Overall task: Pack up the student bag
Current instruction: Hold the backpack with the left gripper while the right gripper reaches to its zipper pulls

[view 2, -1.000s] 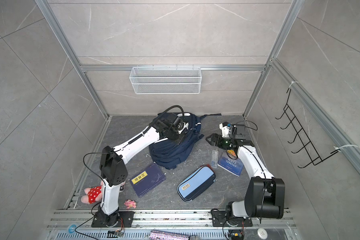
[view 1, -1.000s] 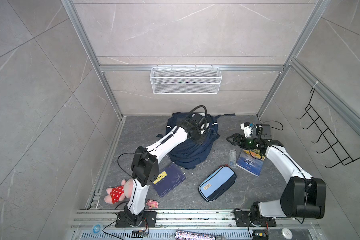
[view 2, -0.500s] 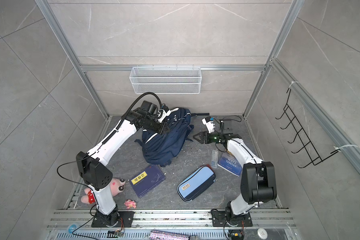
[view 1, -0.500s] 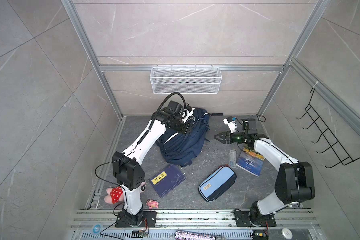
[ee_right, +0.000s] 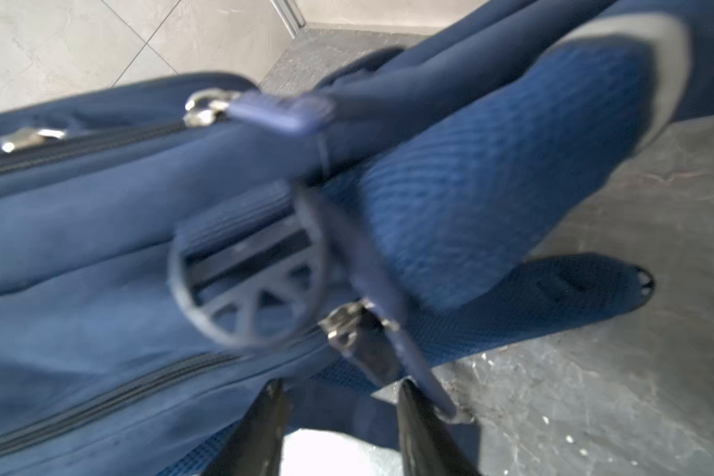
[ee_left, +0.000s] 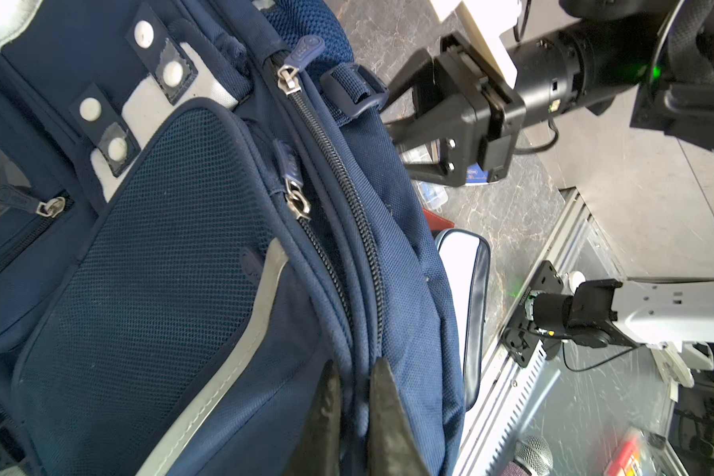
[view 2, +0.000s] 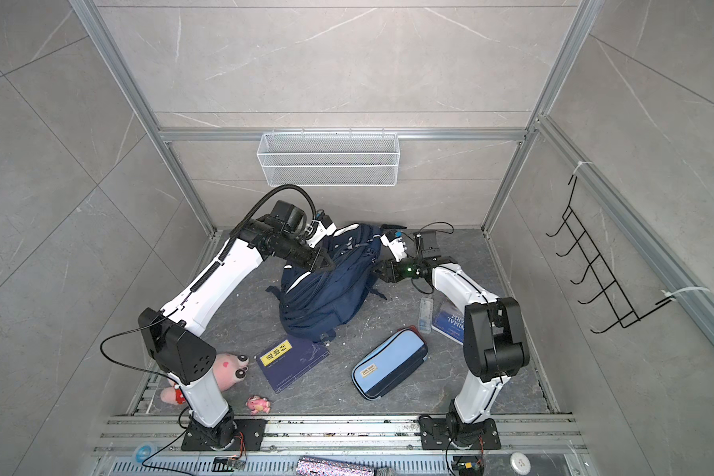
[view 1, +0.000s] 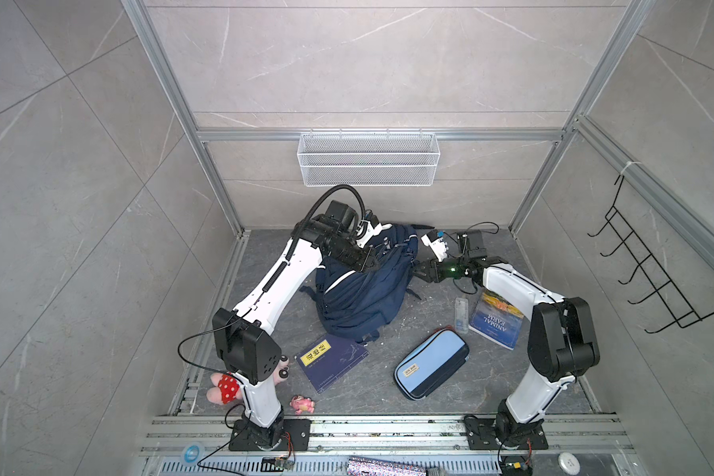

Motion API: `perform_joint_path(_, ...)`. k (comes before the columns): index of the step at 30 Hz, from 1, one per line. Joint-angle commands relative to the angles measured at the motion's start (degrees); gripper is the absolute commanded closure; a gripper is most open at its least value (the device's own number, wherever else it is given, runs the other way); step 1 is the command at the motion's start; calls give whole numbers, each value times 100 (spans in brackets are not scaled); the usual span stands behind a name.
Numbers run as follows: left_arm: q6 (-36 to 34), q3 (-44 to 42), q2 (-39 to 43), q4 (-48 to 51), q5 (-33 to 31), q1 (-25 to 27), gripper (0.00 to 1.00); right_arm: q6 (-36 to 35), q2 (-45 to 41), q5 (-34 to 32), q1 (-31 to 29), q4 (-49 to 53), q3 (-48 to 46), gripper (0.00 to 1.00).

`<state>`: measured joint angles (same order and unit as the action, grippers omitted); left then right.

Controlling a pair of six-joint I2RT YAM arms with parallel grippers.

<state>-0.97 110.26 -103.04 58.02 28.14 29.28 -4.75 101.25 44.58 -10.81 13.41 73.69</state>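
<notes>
The student bag (view 1: 363,296) (view 2: 326,296) is a navy backpack, pulled up at its top and slumped on the grey floor at the back middle. My left gripper (view 1: 374,266) (view 2: 328,266) (ee_left: 353,364) is shut on a fold of the bag's fabric beside a zip; the bag (ee_left: 161,247) fills the left part of that wrist view. My right gripper (view 1: 419,272) (view 2: 378,270) (ee_right: 339,387) is at the bag's right side. Its jaws stand apart, the bag's (ee_right: 100,206) lower edge lies between them, and a thin strap runs past one finger. This view is blurred.
In front of the bag lie a navy book with a yellow label (view 1: 331,360), a light-blue pencil case (view 1: 431,369), a clear slim case (view 1: 461,315) and the book "Animal Farm" (view 1: 497,319). A pink plush toy (view 1: 223,387) sits by the left arm's base. A wire basket (view 1: 367,158) hangs on the back wall.
My left gripper has pulled the bag's top up and to the left, and still grips it. My right gripper has moved left up to the bag, and its jaws have narrowed.
</notes>
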Motion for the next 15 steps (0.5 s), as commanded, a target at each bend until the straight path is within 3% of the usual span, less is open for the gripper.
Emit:
perform_joint_path(1,-256,547,260,-19,681,-38,100,-131,74,-136,-28,-87,181,54)
perform_joint_path(5,-303,668,197,113,805,-37,100,-233,154,-48,-58,-5,284,51)
perform_joint_path(12,-294,622,184,175,867,-42,100,-343,274,-37,-154,144,454,56)
perform_joint_path(15,-283,578,193,190,888,-41,100,-343,253,-12,-195,170,502,65)
